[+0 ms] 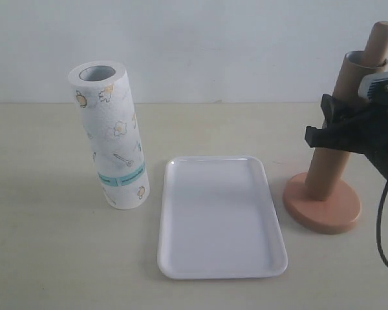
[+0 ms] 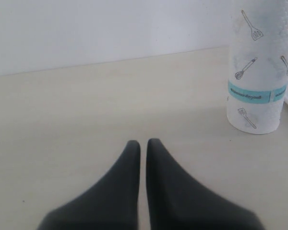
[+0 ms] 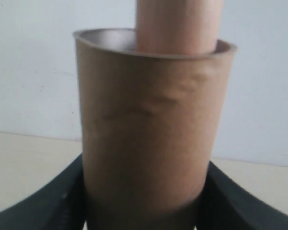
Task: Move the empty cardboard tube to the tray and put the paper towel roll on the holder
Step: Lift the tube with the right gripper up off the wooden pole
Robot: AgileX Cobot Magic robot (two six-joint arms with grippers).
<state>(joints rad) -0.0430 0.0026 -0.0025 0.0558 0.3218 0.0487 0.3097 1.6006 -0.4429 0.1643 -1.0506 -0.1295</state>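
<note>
paper towel roll (image 1: 113, 139), teal band (image 1: 123, 177) lettering illegible

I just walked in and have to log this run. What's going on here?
The right claw is closed around the cardboard tube, which still sits over the rod of the wooden holder; it has not been lifted off yet. The paper towel roll stands on the table, left of the white tray, which has nothing on it. The left claw is shut, holds nothing and is well above the table, away from the roll.
</note>
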